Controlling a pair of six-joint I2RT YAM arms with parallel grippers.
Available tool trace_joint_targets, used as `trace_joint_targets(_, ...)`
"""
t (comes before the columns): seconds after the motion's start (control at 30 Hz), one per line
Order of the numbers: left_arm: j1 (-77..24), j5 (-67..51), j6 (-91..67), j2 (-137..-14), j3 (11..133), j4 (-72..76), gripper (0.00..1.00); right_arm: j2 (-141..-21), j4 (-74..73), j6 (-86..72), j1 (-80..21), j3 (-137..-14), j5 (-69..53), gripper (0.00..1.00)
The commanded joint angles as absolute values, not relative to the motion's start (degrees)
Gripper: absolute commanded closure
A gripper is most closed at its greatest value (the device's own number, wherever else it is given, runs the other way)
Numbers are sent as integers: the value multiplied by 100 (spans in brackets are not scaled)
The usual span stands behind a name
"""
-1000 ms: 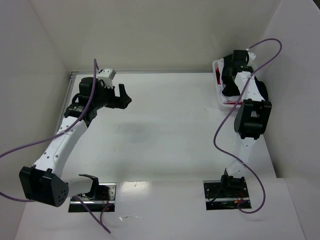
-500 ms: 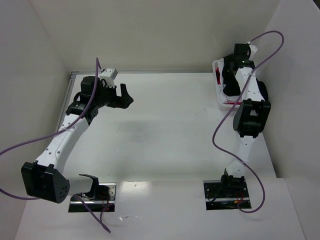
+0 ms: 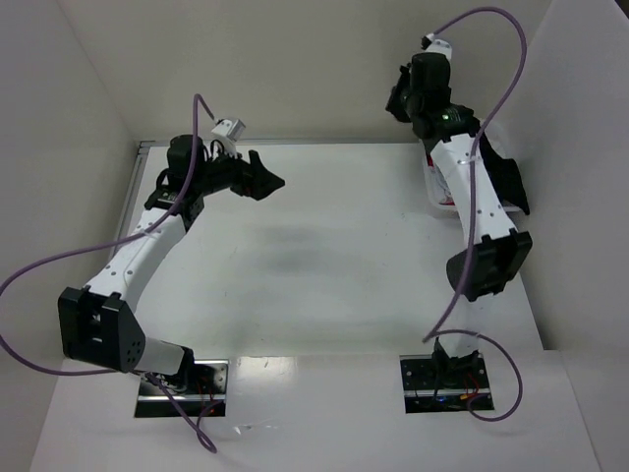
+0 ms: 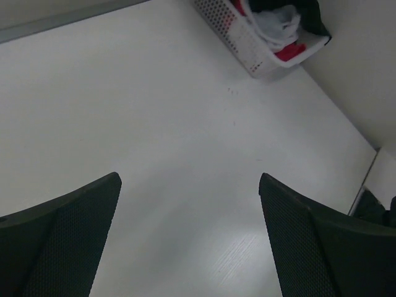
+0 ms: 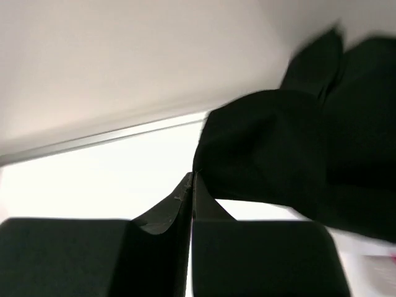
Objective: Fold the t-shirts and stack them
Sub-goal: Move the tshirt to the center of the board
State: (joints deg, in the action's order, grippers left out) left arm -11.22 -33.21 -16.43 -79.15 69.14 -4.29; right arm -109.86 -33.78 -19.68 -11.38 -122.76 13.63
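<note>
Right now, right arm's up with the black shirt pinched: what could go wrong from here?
Slip: the right gripper is shut on the black shirt at its fingertips only, so the cloth may pull free on the way over.
Drag: in the top view, more of that shirt seems to hang low beside the right arm at the basket. Part may lie in it and could tug the basket, or pull the white shirt and red shirt out.
</note>
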Motion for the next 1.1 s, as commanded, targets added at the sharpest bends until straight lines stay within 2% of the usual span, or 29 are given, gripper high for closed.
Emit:
trace_joint_targets(0.0,-1247,-4174,-2030,-8155,7277,912,0,-9916,-2883,-2249,-1599,-12533,511,100)
trace_joint_targets(0.17,-1468,-4228,-2197,-8393,7497,1493,0,-9423,-2550,-2873,-1731,-12455,-1006,100)
trace_joint_targets(0.3,-1556,-3876,-2145,-8446,7497,1758,0,-9027,-2259,-3120,-1731,-12148,-1668,100)
trace_joint_targets(0.47,-1766,-3904,-2145,-8561,7269,2294,0,-8693,-2092,-3349,-1731,-11787,-2047,100)
trace_joint_targets(0.53,-1951,-3884,-2145,-8780,7269,2294,5,-8561,-1961,-3541,-1731,-11541,-2214,100)
trace_joint_targets(0.63,-2188,-4532,-2328,-9043,7321,2504,8,-8455,-1872,-3595,-1731,-11295,-2276,100)
trace_joint_targets(0.77,-2706,-4712,-2049,-9123,7321,2427,0,-8341,-1872,-3595,-1731,-11075,-2276,100)
trace_joint_targets(0.9,-2830,-4219,-1978,-9123,7163,2285,0,-8210,-1872,-3542,-1731,-11021,-2224,100)
trace_joint_targets(0.97,-2830,-4166,-2056,-9176,7110,2285,6,-8157,-1872,-3542,-1731,-10969,-2224,100)
trace_joint_targets(1.03,-2830,-4166,-2118,-9229,7110,2355,15,-8156,-1872,-3542,-1731,-10916,-2224,100)
trace_joint_targets(1.07,-2830,-4062,-2179,-9229,7110,2355,32,-8104,-1802,-3542,-1731,-10829,-2224,100)
